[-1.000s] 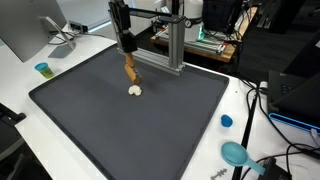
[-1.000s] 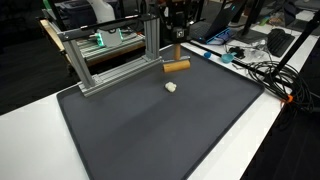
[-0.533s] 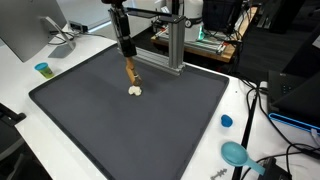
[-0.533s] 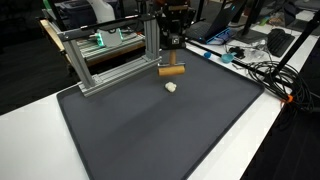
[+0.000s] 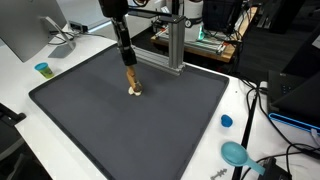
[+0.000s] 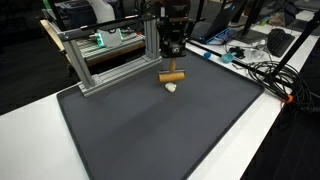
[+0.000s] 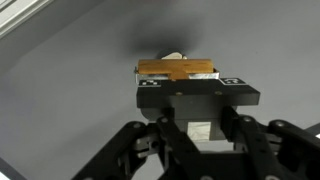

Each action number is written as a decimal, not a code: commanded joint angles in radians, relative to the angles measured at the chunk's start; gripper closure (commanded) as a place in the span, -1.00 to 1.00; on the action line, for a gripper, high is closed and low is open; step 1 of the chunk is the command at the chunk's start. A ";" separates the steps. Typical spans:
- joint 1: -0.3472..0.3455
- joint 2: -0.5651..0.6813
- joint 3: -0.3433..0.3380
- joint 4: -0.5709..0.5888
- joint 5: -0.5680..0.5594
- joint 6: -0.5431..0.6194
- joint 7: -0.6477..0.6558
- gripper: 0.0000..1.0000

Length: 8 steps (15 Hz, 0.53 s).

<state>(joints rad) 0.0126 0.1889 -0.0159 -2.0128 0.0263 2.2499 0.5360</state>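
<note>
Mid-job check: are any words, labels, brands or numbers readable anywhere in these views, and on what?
No text can be read in any view.
Small white marks on the hand, beside the wooden roller it grips: too blurred to read.
Dark mat: shows no print.

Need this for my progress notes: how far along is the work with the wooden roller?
Done: gripper shut on the wooden roller. In hand: holding it right by the small white piece on the dark mat; contact unclear. Left: roller not yet released.
</note>
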 commanded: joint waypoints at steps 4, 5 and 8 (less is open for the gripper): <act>0.012 0.053 -0.014 0.028 0.001 0.042 -0.001 0.57; 0.013 0.062 -0.016 0.032 -0.001 0.047 -0.001 0.57; 0.015 0.088 -0.019 0.043 -0.002 0.018 0.002 0.57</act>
<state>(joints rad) 0.0130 0.2474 -0.0186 -2.0020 0.0263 2.2890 0.5361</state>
